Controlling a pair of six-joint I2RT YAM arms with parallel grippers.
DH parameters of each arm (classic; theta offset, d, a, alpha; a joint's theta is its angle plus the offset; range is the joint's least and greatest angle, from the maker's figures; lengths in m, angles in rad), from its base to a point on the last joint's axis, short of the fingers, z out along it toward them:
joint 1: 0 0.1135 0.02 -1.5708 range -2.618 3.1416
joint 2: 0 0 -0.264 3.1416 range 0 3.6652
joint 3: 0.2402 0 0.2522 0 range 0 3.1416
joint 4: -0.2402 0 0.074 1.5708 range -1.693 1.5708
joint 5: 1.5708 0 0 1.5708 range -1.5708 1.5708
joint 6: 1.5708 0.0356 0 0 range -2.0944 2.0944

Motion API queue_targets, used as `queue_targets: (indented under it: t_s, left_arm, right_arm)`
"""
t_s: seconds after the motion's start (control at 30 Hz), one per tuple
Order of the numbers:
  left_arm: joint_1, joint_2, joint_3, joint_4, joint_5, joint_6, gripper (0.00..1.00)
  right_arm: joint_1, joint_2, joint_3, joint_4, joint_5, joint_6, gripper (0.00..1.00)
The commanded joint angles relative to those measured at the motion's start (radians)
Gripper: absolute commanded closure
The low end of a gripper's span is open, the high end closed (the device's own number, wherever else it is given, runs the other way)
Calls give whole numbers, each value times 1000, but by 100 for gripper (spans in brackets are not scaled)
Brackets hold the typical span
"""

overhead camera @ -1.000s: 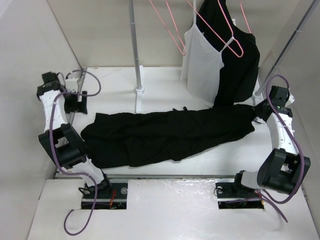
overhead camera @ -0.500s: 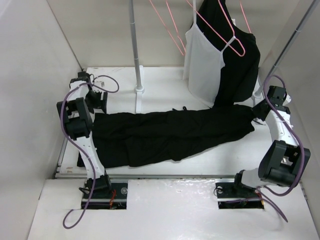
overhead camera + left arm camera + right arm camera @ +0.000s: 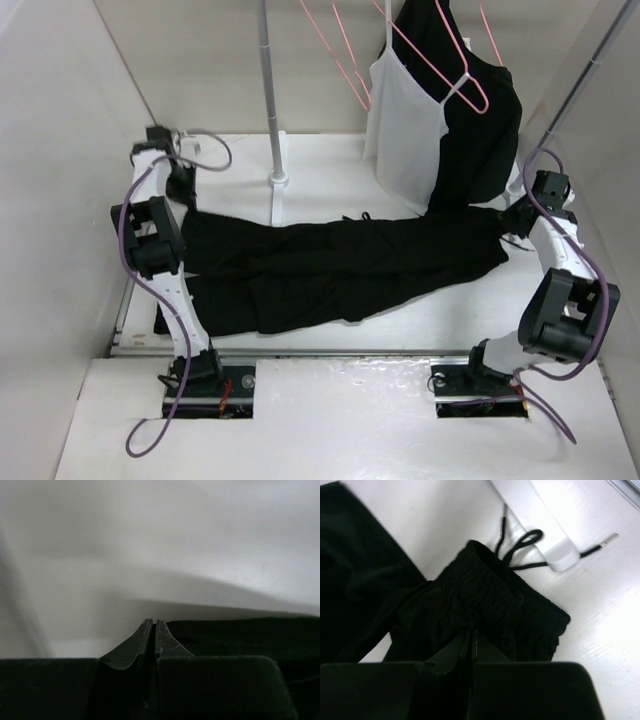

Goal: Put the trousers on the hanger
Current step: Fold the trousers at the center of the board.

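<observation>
The trousers (image 3: pixel 340 265) lie stretched across the white table (image 3: pixel 330 170), legs out left by my left gripper (image 3: pixel 151 626), its jaws pressed tight on the edge of the black fabric, and the waistband (image 3: pixel 490 595) far right, bunched and clamped in my right gripper (image 3: pixel 471 630).

Robot lab test cell
White tabletop (image 3: pixel 330 165) boxed in by plain white panels (image 3: pixel 60 150); left arm (image 3: pixel 155 240) and right arm (image 3: pixel 565 320) bolted at near edge, purple cables (image 3: pixel 150 440); rail pole (image 3: pixel 268 90), pink hanger (image 3: pixel 363 98) as props
</observation>
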Motion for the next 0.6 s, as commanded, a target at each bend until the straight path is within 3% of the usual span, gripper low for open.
queue_targets:
  t_s: [0.0,0.07,0.17,0.2,0.27,0.3,0.43,0.57]
  left_arm:
    - [47,-68,329,-73,-4,-7,100]
    - [79,-120,501,-130,7,2,100]
    - [111,-247,447,-112,19,56,100]
    - [133,-406,239,-80,30,98,100]
    - [133,-458,156,-69,30,119,100]
    - [144,-554,-12,-51,10,155,100]
    - [183,-729,-368,-41,-65,211,100]
    - [257,-838,-568,-63,-147,254,100]
  right_arm:
    - [-8,-30,75,114,-74,-50,100]
    - [-8,-85,75,167,-84,-67,100]
    - [-8,-173,63,218,-94,-90,100]
    - [-8,-207,46,247,-105,-90,100]
    - [-8,-218,36,256,-116,-90,100]
    - [-8,-229,18,266,-125,-79,100]
    - [-17,-229,-71,266,-160,-47,100]
    - [-17,-226,-149,266,-160,-2,100]
